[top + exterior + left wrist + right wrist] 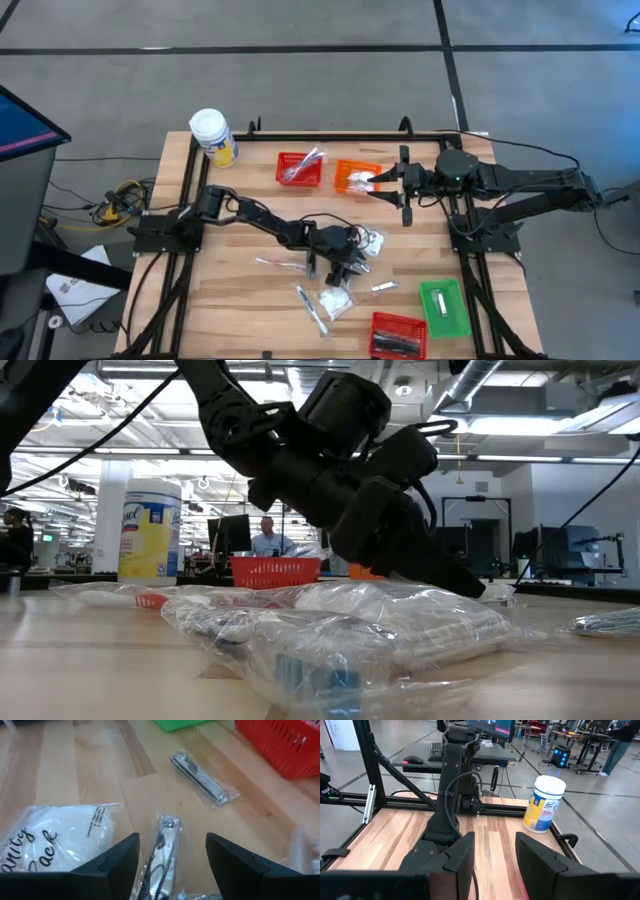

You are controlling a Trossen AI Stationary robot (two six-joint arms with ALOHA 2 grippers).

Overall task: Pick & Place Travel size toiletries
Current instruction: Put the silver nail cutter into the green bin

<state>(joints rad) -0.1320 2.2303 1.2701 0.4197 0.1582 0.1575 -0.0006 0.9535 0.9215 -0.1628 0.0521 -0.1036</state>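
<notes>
Starting on the left, there's a yellow jar (213,137) with a white lid standing at the table's (230,295) back corner. The left gripper (343,268) is down low over the middle of the table with its jaws apart, and nothing is in them; a wrapped nail clipper (162,855) lies on the wood right between the fingers (116,861), a white packet (55,836) just beside it, and a second clipper (199,778) a bit farther off. More packets (337,300) are scattered near the front. Over to the right, the right gripper (378,182) sits at the orange basket (352,176), beside the red basket (299,169), and it's holding nothing; a white packet (364,181) lies in the orange basket.
</notes>
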